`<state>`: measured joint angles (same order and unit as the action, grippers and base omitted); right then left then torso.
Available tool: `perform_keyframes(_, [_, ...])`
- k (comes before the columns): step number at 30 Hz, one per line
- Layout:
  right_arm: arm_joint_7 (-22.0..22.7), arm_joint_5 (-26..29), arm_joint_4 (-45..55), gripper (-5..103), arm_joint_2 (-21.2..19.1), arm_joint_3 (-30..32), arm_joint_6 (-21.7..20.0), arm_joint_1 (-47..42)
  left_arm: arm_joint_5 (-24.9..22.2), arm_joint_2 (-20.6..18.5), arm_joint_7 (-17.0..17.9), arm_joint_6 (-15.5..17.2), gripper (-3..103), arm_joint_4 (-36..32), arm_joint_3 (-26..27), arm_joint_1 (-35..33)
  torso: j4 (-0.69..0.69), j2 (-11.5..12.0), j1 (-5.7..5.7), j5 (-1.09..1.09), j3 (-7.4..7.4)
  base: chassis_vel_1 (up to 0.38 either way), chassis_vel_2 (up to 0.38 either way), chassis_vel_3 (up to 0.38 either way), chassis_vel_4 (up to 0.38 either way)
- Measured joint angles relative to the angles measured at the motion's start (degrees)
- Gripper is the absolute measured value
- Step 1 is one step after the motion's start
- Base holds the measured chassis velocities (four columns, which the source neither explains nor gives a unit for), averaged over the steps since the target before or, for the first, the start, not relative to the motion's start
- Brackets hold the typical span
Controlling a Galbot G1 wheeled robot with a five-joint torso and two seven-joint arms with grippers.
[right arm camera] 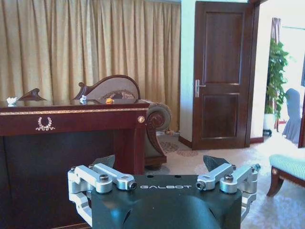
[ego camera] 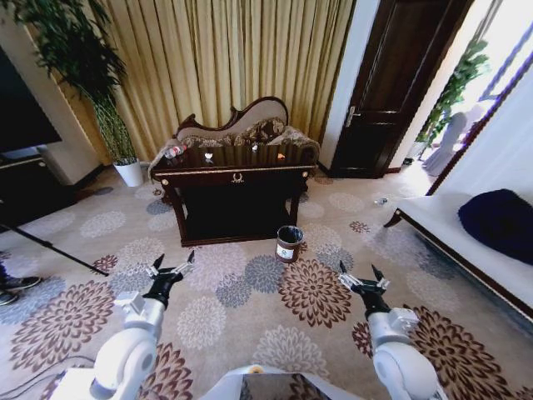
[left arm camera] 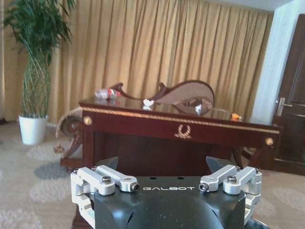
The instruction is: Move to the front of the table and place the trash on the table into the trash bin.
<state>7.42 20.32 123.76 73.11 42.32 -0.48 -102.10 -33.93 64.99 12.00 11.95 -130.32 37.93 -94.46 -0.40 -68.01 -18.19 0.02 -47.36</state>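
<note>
I stand on the flowered carpet (ego camera: pixel 250 292), well back from the table (ego camera: pixel 236 177), which sits ahead of me before the sofa (ego camera: pixel 241 129) and the gold curtain (ego camera: pixel 225 58). My left jaws (ego camera: pixel 171 268) and right jaws (ego camera: pixel 362 277) point forward at about tabletop height, both spread apart and holding nothing. On the tabletop the bottle (left arm camera: pixel 107 93) lies at my left end, two white scraps (left arm camera: pixel 148 102) rest near the middle, and a tiny orange piece (ego camera: pixel 280 155) sits toward the right end. The bin (ego camera: pixel 289 243) stands on the carpet just beside the table's right front leg.
</note>
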Motion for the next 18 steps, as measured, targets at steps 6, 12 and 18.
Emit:
perform_keyframes(6, [-2.3,1.7,-1.6,100,-3.0,3.9,2.5,-0.5,-1.5,-2.1,-2.8,-0.4,100,3.6,3.8,1.9,0.0,0.0,0.0,-0.01,0.0,0.0,0.0,0.0,0.0])
perform_keyframes(12, [-2.3,3.0,-2.3,100,-3.8,7.1,2.5,-0.4,-0.8,-2.4,-5.7,-1.1,100,6.0,6.6,2.1,0.0,0.0,0.0,-0.01,0.0,0.0,0.0,0.0,0.0])
perform_keyframes(18, [-0.8,3.8,-0.9,100,-3.5,6.7,1.3,-0.5,-0.1,-2.1,-6.9,-1.7,100,6.1,7.3,1.6,0.0,0.0,0.0,-0.01,0.0,0.0,0.0,0.0,0.0])
